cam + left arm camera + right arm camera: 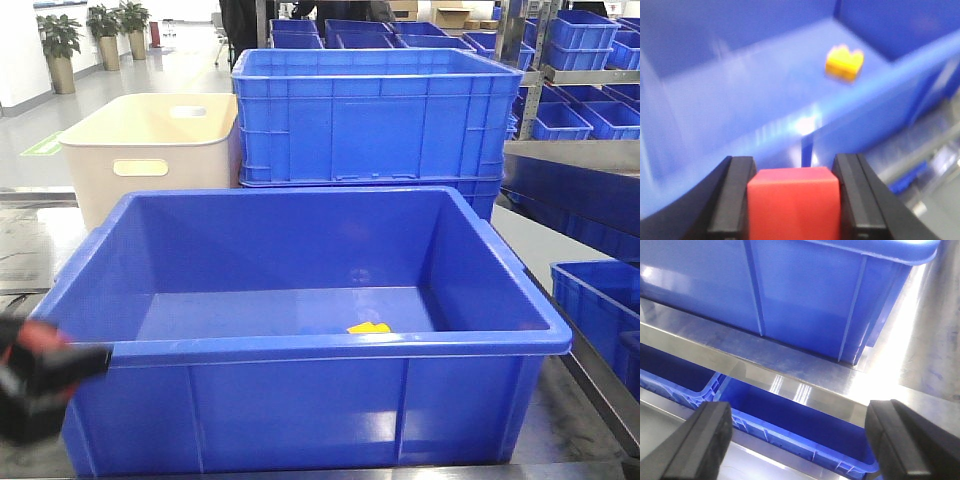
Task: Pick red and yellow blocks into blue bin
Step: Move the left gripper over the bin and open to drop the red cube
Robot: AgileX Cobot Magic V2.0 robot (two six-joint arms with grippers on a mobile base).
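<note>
The blue bin (300, 345) stands in front of me, large, with smooth walls and a thick rim. The yellow brick (369, 327) lies on its floor near the front right; it also shows in the left wrist view (844, 62). My left gripper (794, 200) is shut on the red cube (794, 202) and sits just outside the bin's near rim (850, 95). In the front view the left gripper (40, 375) is a blur at the bin's front left corner. My right gripper (797, 440) is open and empty, beside the bin's outer wall (805, 295) over the table edge.
A cream tub (150, 150) with oval handle holes stands behind the bin on the left. A ribbed blue crate (375, 115) stands behind on the right. Shelves of blue crates (590, 110) fill the right side. Lower blue crates (805, 425) sit under the steel table edge (790, 372).
</note>
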